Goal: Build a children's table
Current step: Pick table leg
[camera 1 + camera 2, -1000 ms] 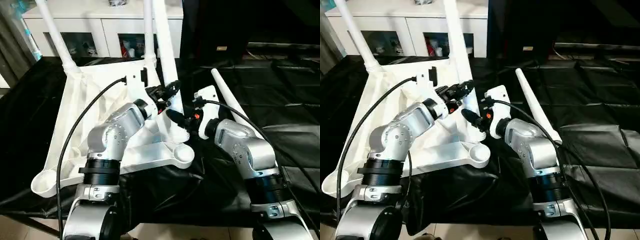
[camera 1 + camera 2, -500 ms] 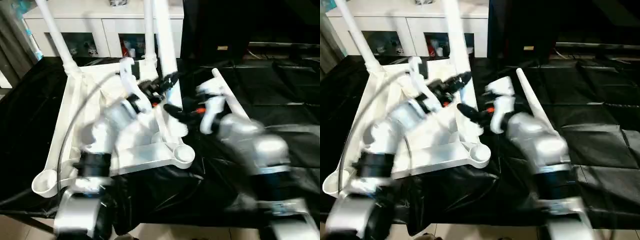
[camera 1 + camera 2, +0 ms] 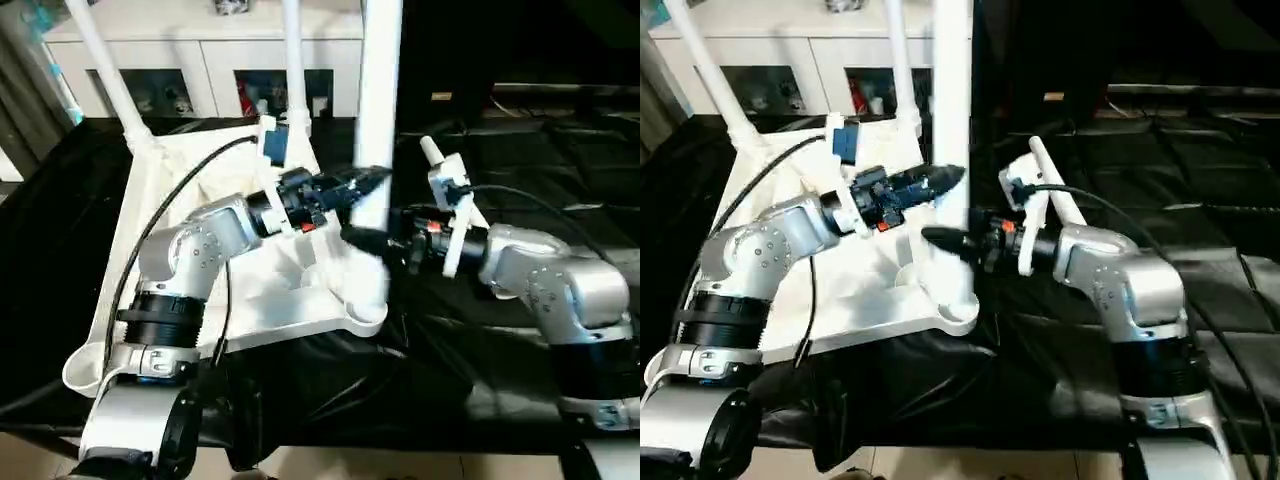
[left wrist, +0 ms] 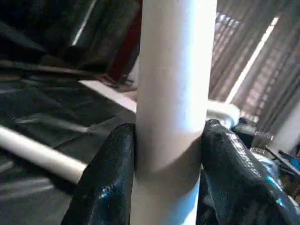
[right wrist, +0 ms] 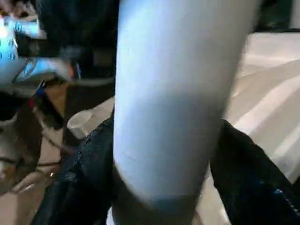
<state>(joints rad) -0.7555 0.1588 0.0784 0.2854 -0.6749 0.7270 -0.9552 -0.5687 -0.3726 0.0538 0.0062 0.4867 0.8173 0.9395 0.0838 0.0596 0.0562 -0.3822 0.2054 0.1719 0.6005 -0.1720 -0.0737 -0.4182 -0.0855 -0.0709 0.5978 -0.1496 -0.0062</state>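
Both grippers on the upright leg over the near corner socket.

I see the left gripper (image 4: 164, 183) clamped on the leg (image 3: 377, 120); the right gripper (image 5: 159, 187) seems to straddle it, contact unclear. The tabletop (image 3: 150, 230) lies underside up.

1. You see the upturned table top (image 3: 160, 240) left of centre on the sheet-covered bench (image 3: 560, 200).
2. Two legs (image 3: 112, 75) stand in its far corner sockets.
3. A third leg (image 3: 375, 150) stands upright at centre, over the near right corner socket (image 3: 365, 312).
4. The fourth leg (image 3: 1055, 195) lies right of it.
5. A cabinet (image 3: 200, 45) stands behind, at upper left.
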